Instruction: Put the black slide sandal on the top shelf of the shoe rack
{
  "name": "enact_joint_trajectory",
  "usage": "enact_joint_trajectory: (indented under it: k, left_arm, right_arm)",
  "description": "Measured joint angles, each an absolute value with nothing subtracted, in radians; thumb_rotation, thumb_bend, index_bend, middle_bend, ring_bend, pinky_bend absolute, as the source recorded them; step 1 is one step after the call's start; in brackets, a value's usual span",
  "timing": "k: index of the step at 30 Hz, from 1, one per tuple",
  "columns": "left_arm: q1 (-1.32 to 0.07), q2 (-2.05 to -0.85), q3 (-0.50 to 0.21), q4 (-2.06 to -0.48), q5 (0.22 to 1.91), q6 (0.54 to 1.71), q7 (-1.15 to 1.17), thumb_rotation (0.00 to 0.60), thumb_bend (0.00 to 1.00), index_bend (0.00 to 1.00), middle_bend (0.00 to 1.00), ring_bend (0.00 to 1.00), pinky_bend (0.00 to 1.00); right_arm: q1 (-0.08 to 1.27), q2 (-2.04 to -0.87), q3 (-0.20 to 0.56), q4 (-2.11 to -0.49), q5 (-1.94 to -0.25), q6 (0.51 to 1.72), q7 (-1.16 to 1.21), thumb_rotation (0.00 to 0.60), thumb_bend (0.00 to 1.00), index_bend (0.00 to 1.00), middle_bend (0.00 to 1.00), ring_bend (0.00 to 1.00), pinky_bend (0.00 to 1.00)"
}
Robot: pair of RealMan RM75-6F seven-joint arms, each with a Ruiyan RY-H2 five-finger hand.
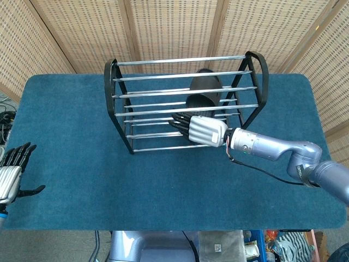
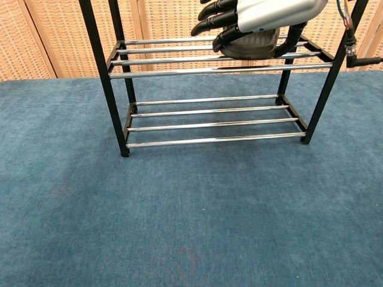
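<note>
The black slide sandal (image 1: 204, 93) lies flat on the rods of a shelf of the black-and-chrome shoe rack (image 1: 109, 95). Seen from the head, the topmost rods cross over it. In the chest view the sandal (image 2: 254, 46) rests on the upper of the two shelves visible on the rack (image 2: 102, 78). My right hand (image 1: 200, 130) is at the sandal's near end with fingers stretched out and spread; from the chest, this hand (image 2: 263, 12) hovers just over the sandal, gripping nothing. My left hand (image 1: 12, 169) hangs off the table's left edge, fingers apart and empty.
A blue carpeted table (image 1: 71, 164) carries the rack at its back middle. Woven wicker screens (image 1: 174, 27) stand close behind. The rack's lower shelf (image 2: 209, 122) holds nothing. My right forearm (image 1: 272, 148) reaches in from the right over the carpet.
</note>
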State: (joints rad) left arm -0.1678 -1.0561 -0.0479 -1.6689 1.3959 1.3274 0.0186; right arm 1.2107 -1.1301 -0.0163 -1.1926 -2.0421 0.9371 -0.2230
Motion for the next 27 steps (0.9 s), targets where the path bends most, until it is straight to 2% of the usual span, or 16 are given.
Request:
enact_joint_trajectory:
  k: [5,8,12,15,22,27]
  left_arm:
    - [-0.166,-1.054,-0.046,-1.672,1.401,1.333,0.017,0.6,0.0,0.0,0.0,0.0,0.0]
    - [-0.164,-1.054,-0.045,-1.673,1.407,1.337,0.017,0.6,0.0,0.0,0.0,0.0,0.0]
    - [-0.161,-1.053,-0.04,-1.675,1.419,1.346,0.017,0.6,0.0,0.0,0.0,0.0,0.0]
    - [-0.159,-1.052,-0.038,-1.676,1.425,1.351,0.016,0.6,0.0,0.0,0.0,0.0,0.0]
    - [-0.152,-1.048,-0.034,-1.68,1.441,1.369,0.009,0.6,0.0,0.0,0.0,0.0,0.0]
    - [-0.146,-1.043,-0.031,-1.679,1.451,1.38,-0.004,0.6,0.0,0.0,0.0,0.0,0.0]
  right_arm:
    - [1.194,-1.105,-0.007,-1.256,-2.019,0.926,-0.278,0.6,0.4,0.18,0.0,0.0,0.0]
    - [1.18,-1.09,-0.003,-1.289,-2.007,0.928,-0.308,0.6,0.34,0.13,0.0,0.0,0.0]
    - [1.157,-1.067,0.011,-1.339,-1.965,0.902,-0.379,0.6,0.12,0.0,0.0,0.0,0.0]
    - [1.136,-1.049,0.029,-1.383,-1.9,0.858,-0.448,0.6,0.01,0.0,0.0,0.0,0.0]
    - [1.076,-1.008,0.08,-1.503,-1.742,0.784,-0.635,0.6,0.0,0.0,0.0,0.0,0.0]
    - [1.024,-0.971,0.093,-1.59,-1.713,0.806,-0.696,0.6,0.0,0.0,0.0,0.0,0.0]
